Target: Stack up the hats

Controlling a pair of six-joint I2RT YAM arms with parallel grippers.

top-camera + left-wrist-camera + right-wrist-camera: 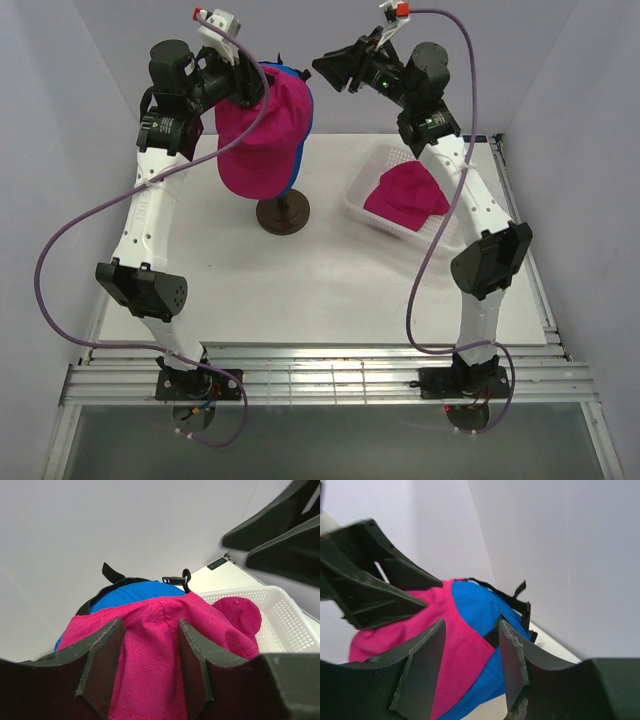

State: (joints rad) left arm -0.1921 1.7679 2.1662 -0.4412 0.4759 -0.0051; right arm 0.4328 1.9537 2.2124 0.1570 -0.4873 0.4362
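While both arms reach out over the table (pixel 250 290), we find the basket (pixel 372 160) toward two o'clock from the table's middle, with the loose pink hat (pixel 405 192) lying crumpled inside it. Toward ten o'clock stands a dark round stand (pixel 282 213), and above it two hats sit stacked. The blue hat (pixel 301 150) is underneath, showing from above only as an edge down the right side, and the top pink hat (pixel 262 140) is draped over it. The left gripper (pixel 150 635) meets this stack from ten o'clock. Its fingers stand moderately apart against the crown, with pink cloth running flat across the gap rather than pinched. The right gripper (pixel 471 630) hovers at two o'clock of the stack, near it but not touching, its jaws parted about as far and holding nothing. Past them we see pink on the left, blue on the right, and a black strap (pixel 520 590) at the far side.
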